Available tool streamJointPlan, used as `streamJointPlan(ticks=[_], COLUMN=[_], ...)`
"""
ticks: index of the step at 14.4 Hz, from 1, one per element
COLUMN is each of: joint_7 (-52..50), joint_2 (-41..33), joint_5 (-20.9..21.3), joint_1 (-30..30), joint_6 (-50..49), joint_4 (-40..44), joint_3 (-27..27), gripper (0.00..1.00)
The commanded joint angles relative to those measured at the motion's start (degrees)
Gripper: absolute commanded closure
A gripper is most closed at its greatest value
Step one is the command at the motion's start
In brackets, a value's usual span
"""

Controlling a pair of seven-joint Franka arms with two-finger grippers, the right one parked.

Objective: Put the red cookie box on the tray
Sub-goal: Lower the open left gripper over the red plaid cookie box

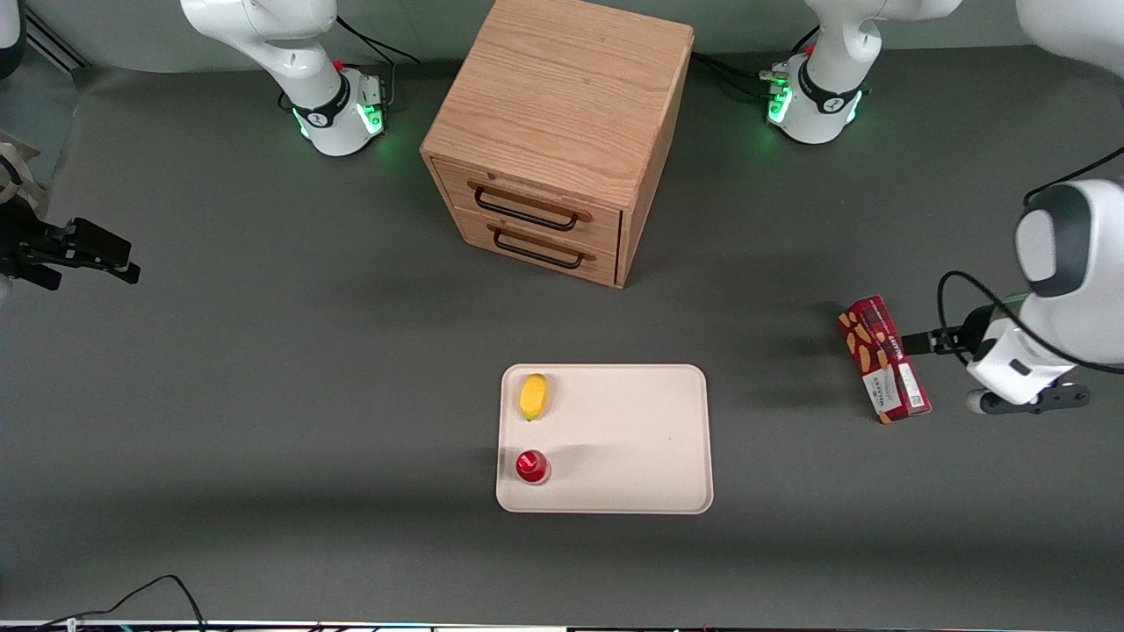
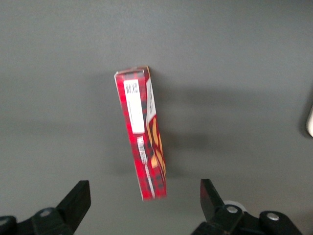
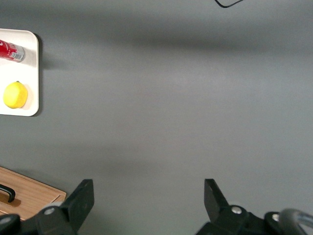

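Front view: red cookie box (image 1: pixel 882 359) stands on edge on counter (image 1: pixel 263 351), at 3 o'clock from tray (image 1: pixel 632 439), well apart. Claw (image 1: pixel 922 342) beside box. Lemon (image 1: pixel 533 397), small red can (image 1: pixel 532 466) on tray.

Left wrist view: claw (image 2: pixel 144 205) wide open, short of box (image 2: pixel 143 137), gripping nothing. Grasp, lift, transfer, placement all remain.

Layout, working-arm end of table

Red cookie box (image 1: pixel 882 358) on table (image 1: pixel 263 369), well apart from tray (image 1: pixel 632 439); gripper (image 2: pixel 144 205) just beside box, fingers spread; lemon (image 1: pixel 533 397) and can (image 1: pixel 532 466) on tray; drawer cabinet (image 1: pixel 562 132) farther from camera.
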Motion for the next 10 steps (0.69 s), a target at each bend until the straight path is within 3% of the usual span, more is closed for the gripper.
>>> streamJointPlan(ticks=[1, 3, 7, 10], joint_7=[-0.92, -0.74, 0.05, 0.05], joint_2=[-1.87, 0.14, 1.65, 2.17], joint_5=[-0.97, -2.99, -3.18, -3.18], joint_1=[-0.20, -0.20, -0.20, -0.29], joint_6=[10.30, 14.70, 29.97, 34.84], joint_4=[-9.26, -10.85, -19.53, -22.71], joint_3=[0.25, 0.34, 0.25, 0.16], gripper=[0.00, 0.00, 0.00, 0.00])
